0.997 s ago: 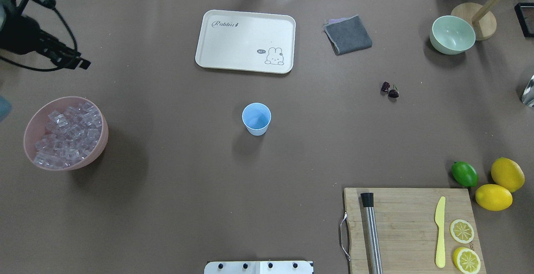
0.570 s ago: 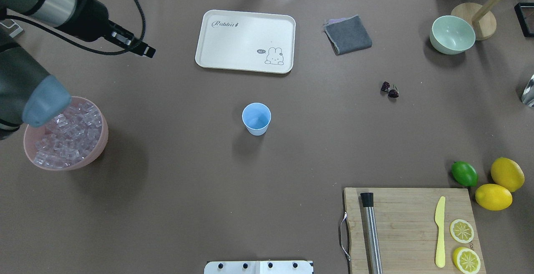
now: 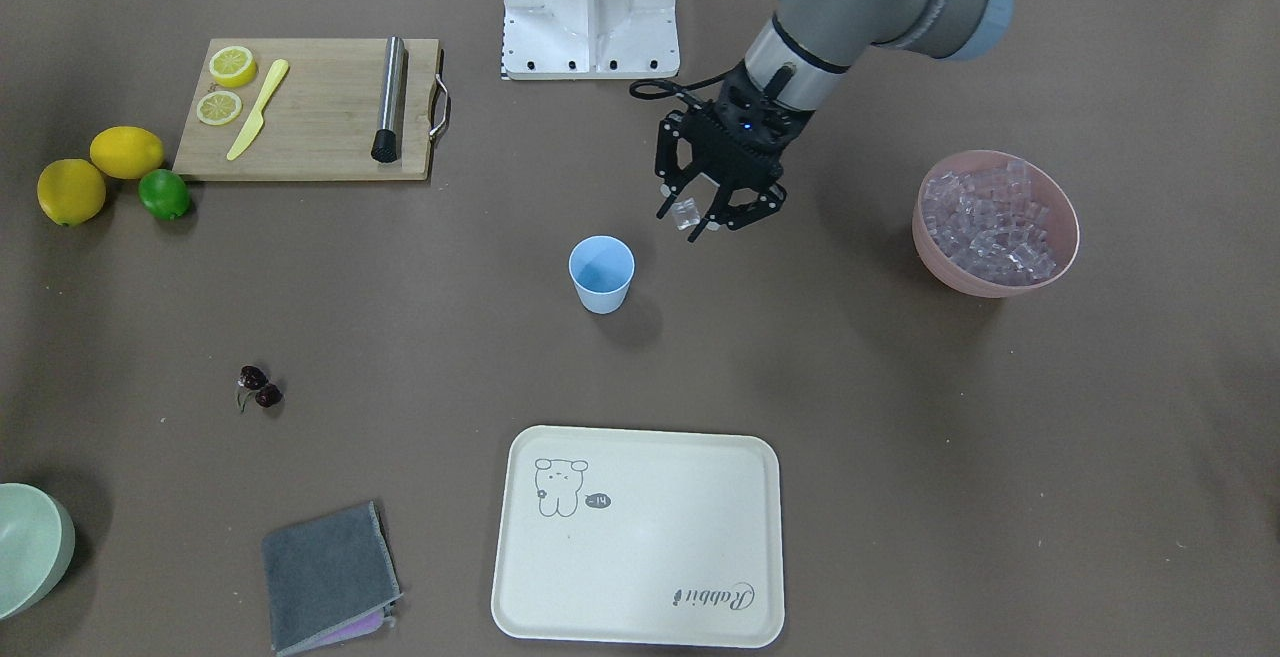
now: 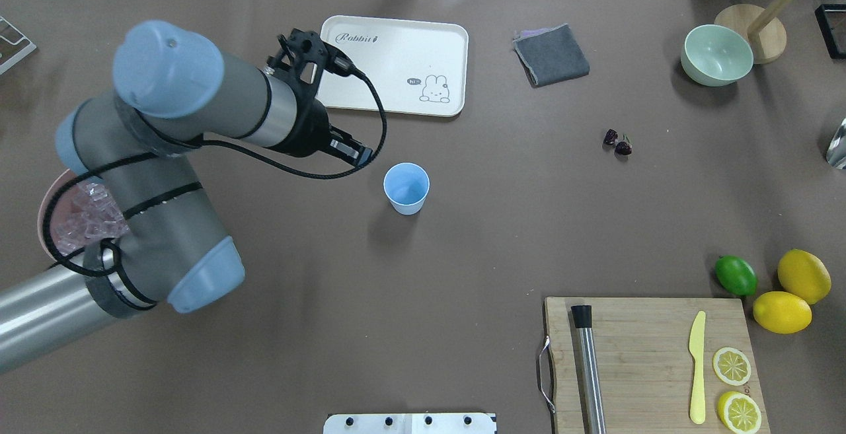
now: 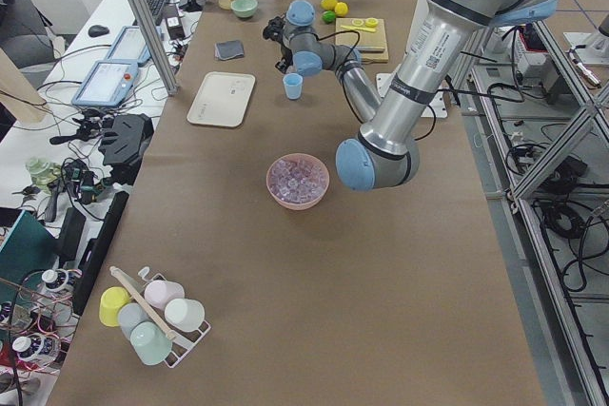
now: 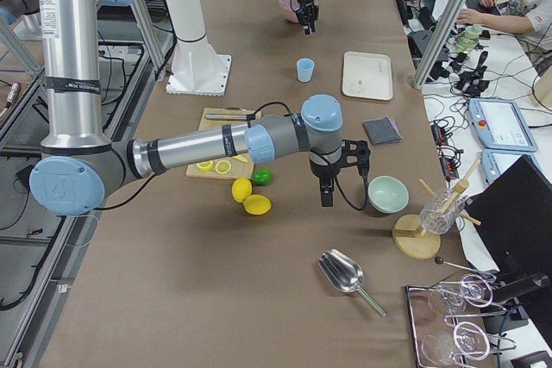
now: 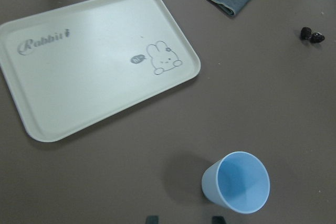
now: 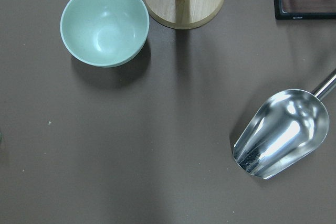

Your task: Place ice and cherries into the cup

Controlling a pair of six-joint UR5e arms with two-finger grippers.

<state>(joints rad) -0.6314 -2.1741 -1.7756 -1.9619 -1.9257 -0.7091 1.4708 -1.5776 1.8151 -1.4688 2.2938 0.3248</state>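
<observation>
The light blue cup stands upright mid-table; it also shows in the overhead view and in the left wrist view. My left gripper hangs above the table just beside the cup, on the robot's side, shut on one clear ice cube. The pink bowl holds several ice cubes. The cherries lie on the table well to the cup's right. My right gripper shows only in the right side view, near the pale green bowl; I cannot tell whether it is open or shut.
A cream tray lies behind the cup. A grey cloth and pale green bowl are at the back right. A cutting board, lime and lemons are front right. A metal scoop lies far right.
My left arm has swung from the table's far left edge, past the pink bowl, to the middle beside the cup. The cup and cherries have not moved.
</observation>
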